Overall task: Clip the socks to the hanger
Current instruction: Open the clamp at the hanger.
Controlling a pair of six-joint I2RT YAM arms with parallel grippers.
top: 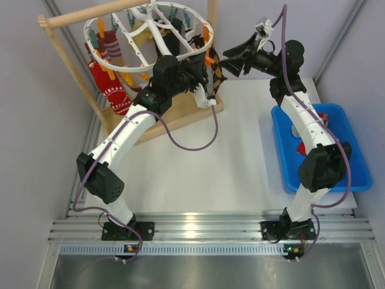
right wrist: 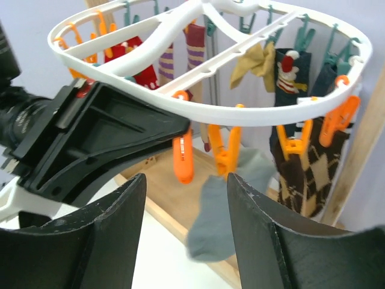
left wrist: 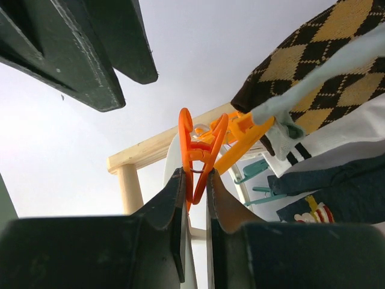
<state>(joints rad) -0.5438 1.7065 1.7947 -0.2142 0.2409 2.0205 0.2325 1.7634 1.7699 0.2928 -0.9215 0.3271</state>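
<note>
The white oval hanger (top: 129,67) hangs from a wooden rod, with orange and teal clips along its ring (right wrist: 252,115). My left gripper (left wrist: 195,177) is shut on an orange clip (left wrist: 198,141) at the ring's right side. It also shows in the top view (top: 201,75). A grey sock (right wrist: 219,220) hangs from the neighbouring orange clip (right wrist: 227,150). A brown-and-black argyle sock (right wrist: 310,171) hangs to its right. Red, striped, yellow and dark socks hang further round. My right gripper (right wrist: 186,198) is open and empty, just in front of the grey sock.
The wooden rack has a flat base (top: 180,117) under the hanger and an upright post (right wrist: 361,156) at the right. A blue bin (top: 346,129) with red items stands at the table's right side, partly behind my right arm.
</note>
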